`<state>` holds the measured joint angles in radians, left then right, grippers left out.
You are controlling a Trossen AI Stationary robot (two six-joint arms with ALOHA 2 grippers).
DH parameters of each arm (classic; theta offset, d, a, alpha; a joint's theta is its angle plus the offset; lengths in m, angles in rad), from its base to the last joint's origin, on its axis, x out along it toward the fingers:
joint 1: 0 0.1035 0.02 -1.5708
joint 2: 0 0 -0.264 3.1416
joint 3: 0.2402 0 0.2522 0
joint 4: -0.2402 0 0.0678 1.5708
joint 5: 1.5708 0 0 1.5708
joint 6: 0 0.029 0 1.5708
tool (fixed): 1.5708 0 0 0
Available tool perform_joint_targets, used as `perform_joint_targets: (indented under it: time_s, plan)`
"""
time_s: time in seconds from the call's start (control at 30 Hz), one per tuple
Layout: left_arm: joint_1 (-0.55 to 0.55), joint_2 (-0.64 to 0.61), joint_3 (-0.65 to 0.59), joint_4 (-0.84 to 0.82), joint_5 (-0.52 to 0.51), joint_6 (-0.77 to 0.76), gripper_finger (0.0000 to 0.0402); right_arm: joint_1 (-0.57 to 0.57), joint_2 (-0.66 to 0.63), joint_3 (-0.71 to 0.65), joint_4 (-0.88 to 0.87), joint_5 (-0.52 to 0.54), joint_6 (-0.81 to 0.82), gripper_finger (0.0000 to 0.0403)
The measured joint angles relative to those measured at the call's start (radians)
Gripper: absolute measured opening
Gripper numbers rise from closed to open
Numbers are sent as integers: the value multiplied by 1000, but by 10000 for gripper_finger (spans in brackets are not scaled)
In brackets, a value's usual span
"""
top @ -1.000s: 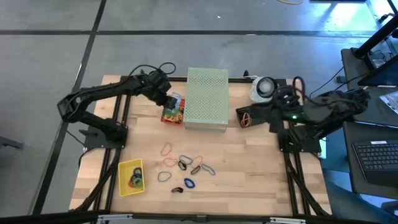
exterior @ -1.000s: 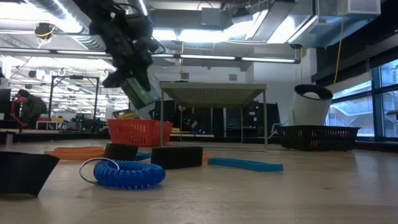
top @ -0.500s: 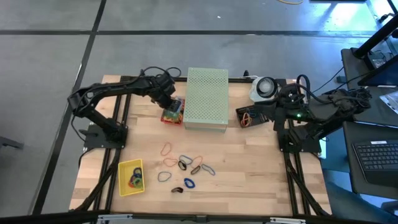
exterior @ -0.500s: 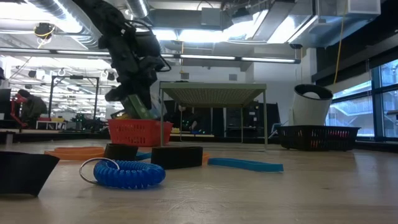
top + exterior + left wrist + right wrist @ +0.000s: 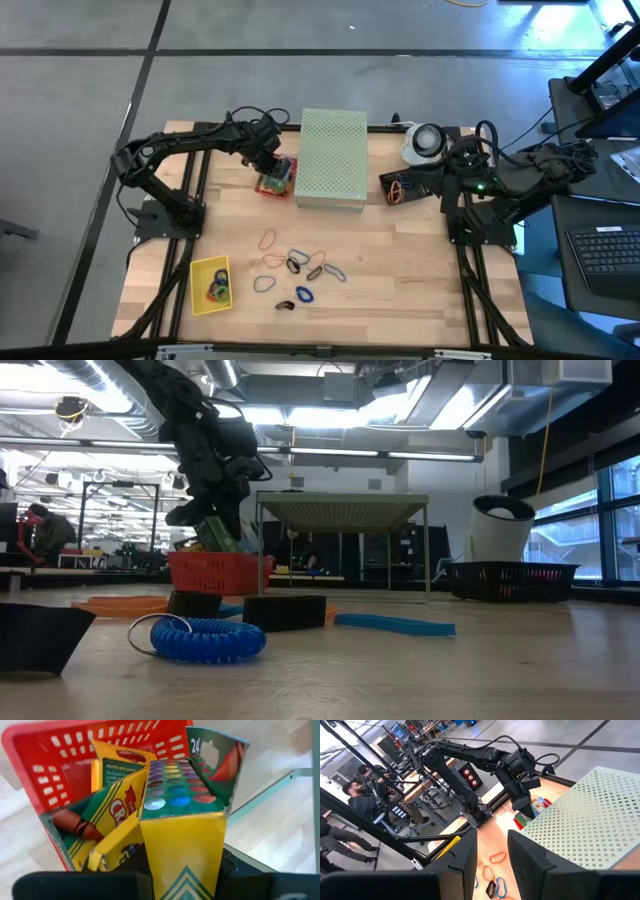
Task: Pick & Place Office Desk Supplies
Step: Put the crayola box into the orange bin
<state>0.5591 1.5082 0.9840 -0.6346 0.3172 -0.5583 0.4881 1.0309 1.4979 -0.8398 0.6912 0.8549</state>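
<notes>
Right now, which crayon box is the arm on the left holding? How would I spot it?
Find the big pale green perforated box at the back of the table; a small red basket sits against its side. The left end effector holds one crayon box upright over that basket, while the other box lies slanted inside.

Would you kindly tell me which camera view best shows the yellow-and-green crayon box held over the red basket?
The left wrist view: the yellow-and-green crayon box fills it, gripped above the red plastic basket. The high view and right wrist view show a speck; the low view shows one edge.
</notes>
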Motion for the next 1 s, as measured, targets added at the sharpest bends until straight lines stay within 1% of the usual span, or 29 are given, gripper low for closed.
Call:
perform_joint_targets:
  time_s: [0.43, 0.67, 1.0]
  plan:
    - [-1, 0, 0, -29, 4, -106, 84, 0, 0, 0, -1, -27, -26, 109]
    - [-2, 0, 0, -28, 0, -160, 108, 0, 0, 0, -1, -47, -27, 109]
    - [-2, -28, 0, -28, -3, -156, 137, 0, 0, 0, -1, -56, -43, 109]
